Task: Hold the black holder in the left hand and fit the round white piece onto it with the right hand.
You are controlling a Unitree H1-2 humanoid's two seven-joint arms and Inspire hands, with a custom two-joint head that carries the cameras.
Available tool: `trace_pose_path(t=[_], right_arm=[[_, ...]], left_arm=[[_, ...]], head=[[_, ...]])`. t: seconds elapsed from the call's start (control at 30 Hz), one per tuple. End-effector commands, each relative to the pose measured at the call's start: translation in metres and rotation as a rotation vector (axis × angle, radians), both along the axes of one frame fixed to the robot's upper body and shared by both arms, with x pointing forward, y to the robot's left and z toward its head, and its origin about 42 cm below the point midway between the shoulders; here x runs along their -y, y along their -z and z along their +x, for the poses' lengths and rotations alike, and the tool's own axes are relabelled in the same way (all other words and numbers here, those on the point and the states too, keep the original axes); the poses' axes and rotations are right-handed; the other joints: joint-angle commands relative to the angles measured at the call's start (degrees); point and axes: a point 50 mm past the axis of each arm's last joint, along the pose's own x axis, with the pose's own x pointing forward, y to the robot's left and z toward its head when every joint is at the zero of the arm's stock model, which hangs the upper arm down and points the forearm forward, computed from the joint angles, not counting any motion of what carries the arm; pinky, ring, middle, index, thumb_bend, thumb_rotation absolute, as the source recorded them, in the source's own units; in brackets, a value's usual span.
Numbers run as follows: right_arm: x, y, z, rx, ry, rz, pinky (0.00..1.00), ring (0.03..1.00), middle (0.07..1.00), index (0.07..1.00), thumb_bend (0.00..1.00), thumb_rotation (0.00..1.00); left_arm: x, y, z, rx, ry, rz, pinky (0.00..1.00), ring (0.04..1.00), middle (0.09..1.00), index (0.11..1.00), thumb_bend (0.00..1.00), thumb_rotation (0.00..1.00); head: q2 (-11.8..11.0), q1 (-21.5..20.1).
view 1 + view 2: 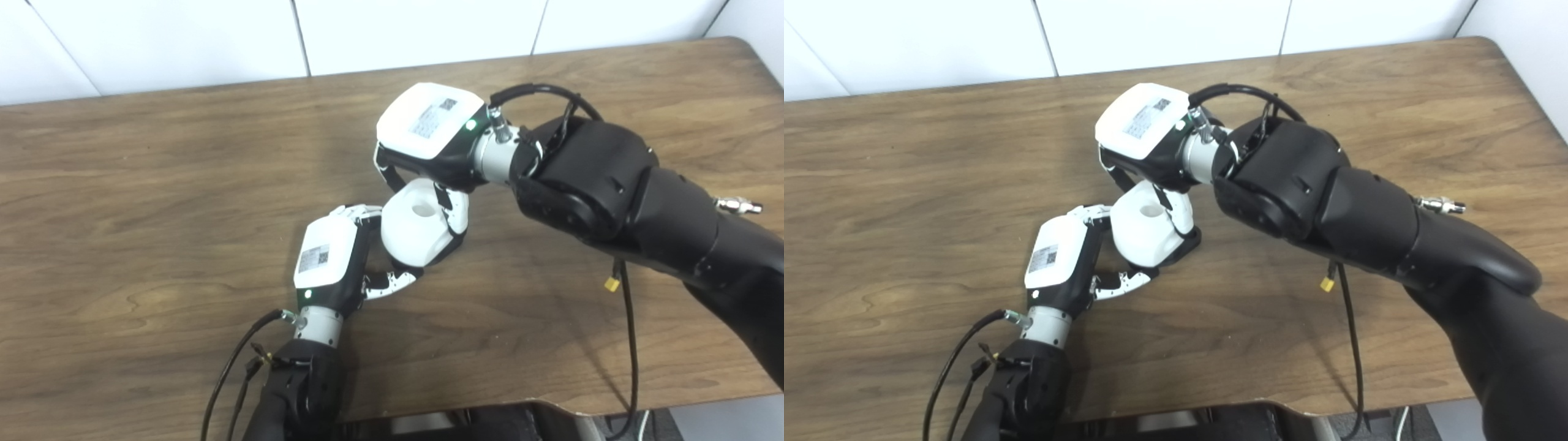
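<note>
The one white piece [419, 228] is round and smooth, made of matte plastic, with a small round hollow on its upper face. It sits above the wooden worktop [153, 202], between the two robot hands, near the middle of the surface. Under its right lower edge a dark rim [452, 248] is visible, which is the black holder, but most of it is hidden and I cannot tell its shape. The left robot hand [343, 257] has a glossy white shell with a printed label, and its fingers [392, 283] are spread wide at the left and lower side of the piece, holding the black holder beneath it. The right robot hand [429, 131] comes from above, and its fingers [456, 211] are closed on the top and right side of the same piece. The worktop is brown with visible grain and a rounded corner. Behind it stands a plain white panelled wall [184, 43].
</note>
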Motion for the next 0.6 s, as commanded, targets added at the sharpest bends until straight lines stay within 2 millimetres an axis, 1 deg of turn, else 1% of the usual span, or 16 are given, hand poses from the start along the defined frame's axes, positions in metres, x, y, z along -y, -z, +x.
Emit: trace_pose_path(t=[0.0,0.07,0.13,0.2,0.27,0.4,0.5,0.57], right_arm=[[0.001,-0.022,0.003,-0.026,0.016,-0.013,0.67,0.879,0.774,0.479,0.52,0.13],[0.001,-0.027,0.005,-0.031,0.006,-0.009,0.66,0.884,0.793,0.479,0.52,0.13],[0.001,-0.031,0.007,-0.039,-0.001,-0.005,0.67,0.914,0.818,0.479,0.52,0.13],[0.002,-0.035,0.009,-0.046,-0.002,0.006,0.71,0.949,0.846,0.478,0.52,0.13],[0.002,-0.038,0.011,-0.044,0.002,0.013,0.73,0.956,0.839,0.478,0.52,0.13],[0.002,-0.039,0.012,-0.038,0.007,0.016,0.71,0.929,0.787,0.477,0.52,0.13],[0.003,-0.039,0.012,-0.034,0.011,0.015,0.72,0.942,0.811,0.478,0.52,0.13],[0.003,-0.038,0.012,-0.03,0.017,0.015,0.73,0.937,0.807,0.478,0.52,0.13]], left_arm=[[0.009,-0.008,0.003,0.033,0.011,-0.019,0.87,0.803,0.751,0.483,0.52,0.05],[0.009,-0.008,0.003,0.034,0.011,-0.016,0.87,0.803,0.75,0.483,0.52,0.06],[0.009,-0.007,0.003,0.033,0.011,-0.013,0.87,0.804,0.752,0.483,0.52,0.06],[0.009,-0.007,0.003,0.031,0.009,-0.015,0.87,0.803,0.752,0.483,0.52,0.06],[0.009,-0.008,0.003,0.033,0.008,-0.018,0.87,0.797,0.75,0.483,0.52,0.06],[0.009,-0.008,0.003,0.033,0.01,-0.02,0.87,0.798,0.749,0.483,0.52,0.06],[0.008,-0.008,0.003,0.031,0.012,-0.021,0.86,0.796,0.746,0.483,0.52,0.05],[0.008,-0.008,0.003,0.033,0.013,-0.019,0.86,0.796,0.745,0.483,0.52,0.06]], head=[[0.0,0.0],[-0.01,0.02],[0.01,0.11],[0.01,0.11],[0.0,0.27],[0.06,0.02],[0.14,0.0],[0.14,0.0]])
